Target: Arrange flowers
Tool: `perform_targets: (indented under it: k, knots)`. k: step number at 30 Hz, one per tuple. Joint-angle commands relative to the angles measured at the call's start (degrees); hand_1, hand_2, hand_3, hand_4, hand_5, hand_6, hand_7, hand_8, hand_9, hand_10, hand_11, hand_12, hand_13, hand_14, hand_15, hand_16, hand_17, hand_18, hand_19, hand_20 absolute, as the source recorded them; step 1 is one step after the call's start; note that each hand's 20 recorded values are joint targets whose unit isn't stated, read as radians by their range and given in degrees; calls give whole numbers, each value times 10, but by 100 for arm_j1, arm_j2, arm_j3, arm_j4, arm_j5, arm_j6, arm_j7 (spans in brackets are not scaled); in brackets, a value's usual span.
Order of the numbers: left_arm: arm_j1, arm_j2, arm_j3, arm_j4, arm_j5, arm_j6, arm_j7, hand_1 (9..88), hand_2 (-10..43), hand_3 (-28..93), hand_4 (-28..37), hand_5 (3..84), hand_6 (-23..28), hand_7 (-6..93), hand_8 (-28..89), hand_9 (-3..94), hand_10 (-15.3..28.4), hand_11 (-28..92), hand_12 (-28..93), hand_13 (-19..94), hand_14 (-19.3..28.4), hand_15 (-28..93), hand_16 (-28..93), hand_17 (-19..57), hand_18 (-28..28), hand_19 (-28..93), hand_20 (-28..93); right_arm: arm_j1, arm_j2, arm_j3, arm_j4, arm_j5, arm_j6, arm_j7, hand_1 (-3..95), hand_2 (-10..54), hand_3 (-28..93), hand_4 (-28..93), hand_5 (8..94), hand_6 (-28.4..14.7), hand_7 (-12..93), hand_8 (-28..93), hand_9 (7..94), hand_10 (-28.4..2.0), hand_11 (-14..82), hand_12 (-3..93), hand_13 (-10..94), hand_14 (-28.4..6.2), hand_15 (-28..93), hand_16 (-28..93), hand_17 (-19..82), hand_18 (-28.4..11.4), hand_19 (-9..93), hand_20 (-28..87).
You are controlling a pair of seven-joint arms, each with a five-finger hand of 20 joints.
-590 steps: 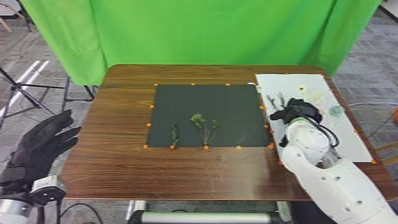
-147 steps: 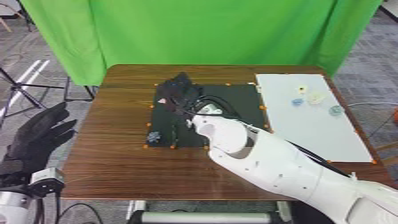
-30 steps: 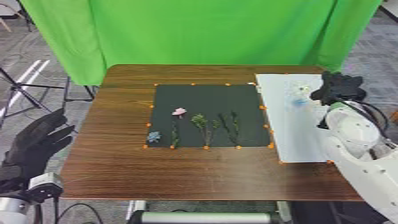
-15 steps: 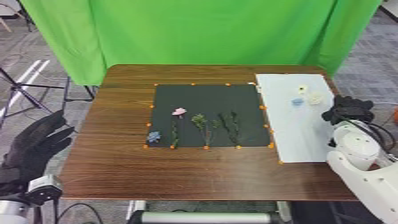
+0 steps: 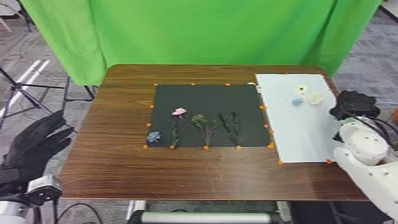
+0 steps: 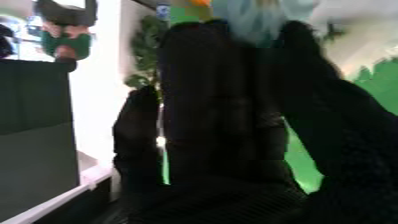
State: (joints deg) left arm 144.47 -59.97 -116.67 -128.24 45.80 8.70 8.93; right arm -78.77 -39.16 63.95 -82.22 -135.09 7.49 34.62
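Flowers are partly arranged on the dark mat [image 5: 209, 97]: a blue bloom [image 5: 154, 136] is set at seven o'clock, a pink bloom [image 5: 179, 112] is placed at the head of a slender stem [image 5: 174, 132], and a leafy sprig [image 5: 200, 120] and dark stems [image 5: 234, 125] are laid beside them, long axes near twelve-to-six, the sprig's bushy end aimed at twelve. Three loose blooms [image 5: 314, 98] are seen on the white sheet [image 5: 311, 135] at three o'clock, apparently left to be placed. By the surface's [image 5: 213, 175] three-o'clock edge, a pale blue flower [image 6: 250, 20] is pinched in the right hand [image 6: 213, 110]; the left hand [image 5: 31, 147] is held wide, empty.
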Motion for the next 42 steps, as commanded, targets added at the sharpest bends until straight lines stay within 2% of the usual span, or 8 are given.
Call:
perform_targets:
  k: [1, 15, 19, 23, 27, 31, 35, 42]
  knots:
    - [60, -36, -14, -27, -32, 40, -35, 275, -14, 718, -261, 286, 20, 245, -126, 232, 105, 230, 166, 209, 136, 308, 15, -83, 195, 428, 91, -338, 10, 165, -245, 116, -101, -203, 511, -94, 801, -283, 699, 36, 480, -15, 853, -40, 181, 497, 808, -6, 480, 362, 303, -180, 802, 515]
    - [34, -33, 2, -9, -29, 1, -55, 274, -13, 718, -260, 287, 21, 243, -126, 232, 106, 231, 163, 208, 137, 311, 15, -83, 195, 429, 91, -696, 73, 319, -723, -356, 908, 78, 487, -95, 851, -283, 704, 27, 487, 32, 854, -47, 207, 542, 806, -7, 528, 389, 304, -185, 806, 535]
    - [38, -21, -13, -4, -32, 1, -50, 274, -13, 719, -259, 287, 20, 243, -126, 232, 105, 230, 164, 209, 136, 310, 14, -83, 195, 429, 91, -833, 88, 529, -1022, -379, 28, 415, 427, -95, 833, -282, 594, 19, 504, 14, 755, -64, 227, 501, 718, -26, 579, 352, 260, -188, 798, 552]
    - [34, 2, -10, 15, -42, -14, -57, 274, -13, 718, -259, 286, 20, 243, -125, 232, 105, 230, 164, 209, 136, 310, 15, -83, 195, 428, 91, -820, 50, 625, -1111, -174, -740, 682, 294, -95, 896, -280, 427, -18, 403, -179, 451, -120, 357, 271, 504, -73, 603, 221, 170, -197, 780, 569]
    - [12, 3, -8, 27, -31, -35, -75, 274, -13, 719, -259, 286, 20, 242, -125, 232, 105, 230, 164, 209, 136, 308, 15, -83, 195, 429, 91, -852, 1, 735, -1143, 123, -1131, 633, 265, -95, 892, -279, 384, -31, 376, -170, 399, -134, 330, 268, 471, -89, 576, 206, 151, -203, 766, 572]
    - [12, 25, -7, 28, -35, -31, -75, 274, -14, 719, -260, 287, 20, 243, -125, 232, 105, 230, 164, 209, 136, 307, 15, -83, 195, 428, 91, -892, -53, 786, -1139, 363, -1306, 547, 254, -95, 883, -272, 373, -35, 350, -156, 419, -134, 300, 254, 501, -86, 546, 196, 153, -208, 758, 575]
    - [-10, 24, 6, 38, -29, -30, -73, 275, -13, 717, -261, 286, 20, 243, -126, 232, 105, 230, 165, 209, 136, 307, 16, -83, 195, 428, 91, -850, -69, 596, -912, 281, -623, 343, 291, -95, 881, -275, 389, -24, 376, -155, 478, -125, 334, 260, 561, -68, 553, 208, 178, -212, 764, 575]
    - [9, -2, -13, 19, -29, -19, -66, 274, -12, 718, -260, 286, 20, 244, -125, 233, 106, 230, 165, 209, 136, 308, 17, -83, 195, 429, 91, -778, -67, 334, -816, -7, 328, 148, 500, -95, 827, -281, 673, 26, 529, -3, 838, -45, 219, 496, 786, -7, 521, 385, 291, -196, 815, 558]
